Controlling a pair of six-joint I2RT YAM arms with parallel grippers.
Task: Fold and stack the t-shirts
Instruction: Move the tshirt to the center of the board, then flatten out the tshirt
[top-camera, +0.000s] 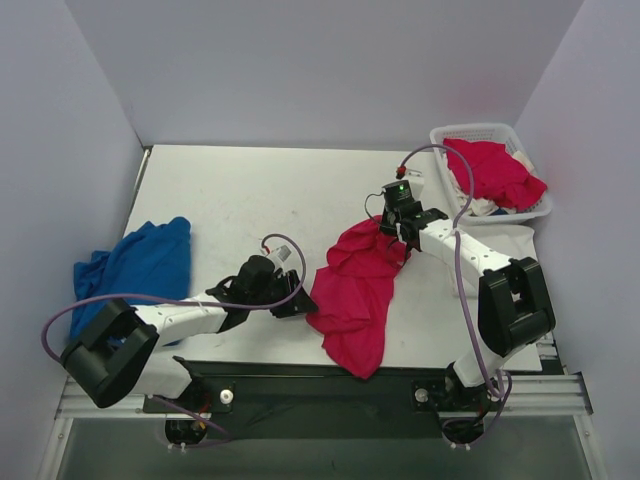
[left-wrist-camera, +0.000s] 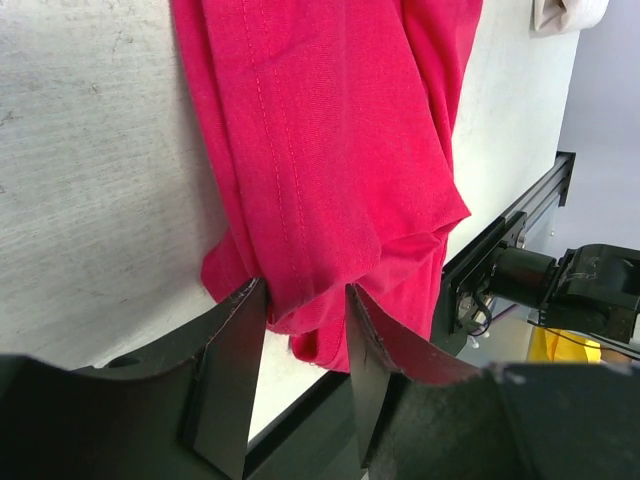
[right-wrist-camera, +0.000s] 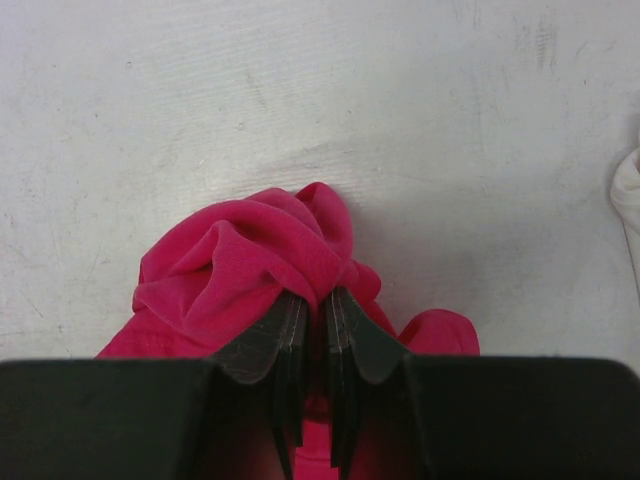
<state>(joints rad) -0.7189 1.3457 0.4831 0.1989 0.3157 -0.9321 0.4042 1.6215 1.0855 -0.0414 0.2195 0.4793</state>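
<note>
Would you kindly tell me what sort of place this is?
Probably a robotics lab cell: plain walls box in a white table, left arm and right arm bolted at its near edge, a laundry basket holding shirts.

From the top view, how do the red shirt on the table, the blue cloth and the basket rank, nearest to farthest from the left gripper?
1. red shirt, just right of it
2. blue cloth, left edge
3. basket, far right corner
</note>
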